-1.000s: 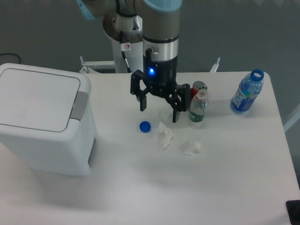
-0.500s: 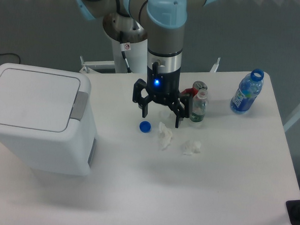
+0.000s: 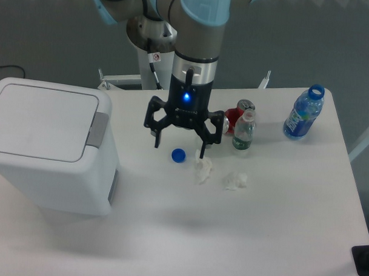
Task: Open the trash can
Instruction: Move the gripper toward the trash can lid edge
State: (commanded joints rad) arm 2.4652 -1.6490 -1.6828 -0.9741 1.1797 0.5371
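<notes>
The trash can [image 3: 48, 148] is a large white boxy bin standing at the table's left side. Its flat lid [image 3: 39, 121] is shut and a grey push tab [image 3: 98, 130] sits on the lid's right edge. My gripper [image 3: 179, 150] hangs over the middle of the table, open and empty, fingers pointing down. It is to the right of the bin, a short way from the tab, just above a blue bottle cap [image 3: 178, 155].
Two crumpled white tissues [image 3: 203, 169] [image 3: 235, 180] lie below the gripper. A small clear bottle [image 3: 243, 131] and a red can [image 3: 239, 112] stand to its right. A blue bottle [image 3: 303, 112] stands at the far right.
My gripper has shifted left toward the trash can and its fingers have spread wider. The bin and the other objects have not moved.
</notes>
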